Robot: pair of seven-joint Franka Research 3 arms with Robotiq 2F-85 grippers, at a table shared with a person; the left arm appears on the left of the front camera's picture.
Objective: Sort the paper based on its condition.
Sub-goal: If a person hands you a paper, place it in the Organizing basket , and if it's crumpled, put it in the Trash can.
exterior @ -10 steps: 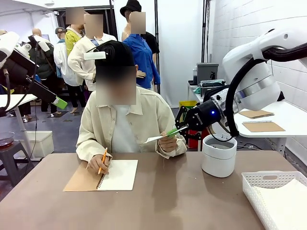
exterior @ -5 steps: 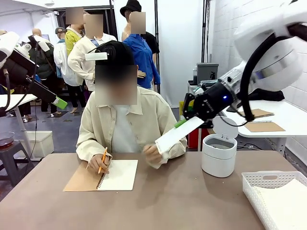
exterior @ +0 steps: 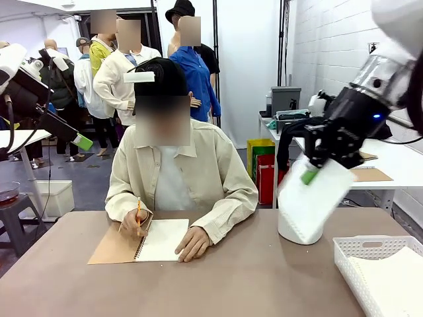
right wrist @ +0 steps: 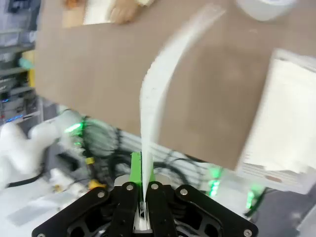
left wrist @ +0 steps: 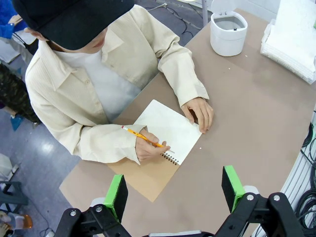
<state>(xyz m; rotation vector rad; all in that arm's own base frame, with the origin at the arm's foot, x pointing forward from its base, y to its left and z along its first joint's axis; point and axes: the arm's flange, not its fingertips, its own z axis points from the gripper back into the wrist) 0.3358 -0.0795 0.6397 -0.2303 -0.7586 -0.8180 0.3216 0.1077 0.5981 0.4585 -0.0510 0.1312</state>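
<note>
My right gripper (exterior: 309, 176) is shut on the top edge of a flat white sheet of paper (exterior: 314, 202), which hangs in the air in front of a white round bin (exterior: 291, 232). The right wrist view shows the same paper (right wrist: 157, 94) edge-on and blurred, rising from my shut right gripper (right wrist: 143, 197) over the table. More paper (exterior: 396, 281) lies flat in a white mesh basket (exterior: 357, 254) at the front right. High above the table's left side, my left gripper (left wrist: 175, 190) stands open with nothing between its fingers.
The person sits at the far side, writing with an orange pencil (exterior: 138, 214) in an open spiral notebook (exterior: 162, 241); the other hand rests on the page. In the left wrist view the bin (left wrist: 228, 32) and basket (left wrist: 291, 42) are at the far right.
My right gripper took the sheet from the person's raised hand and swung it right and up, in front of the bin. The person's hand dropped onto the notebook. The left arm stayed still.
</note>
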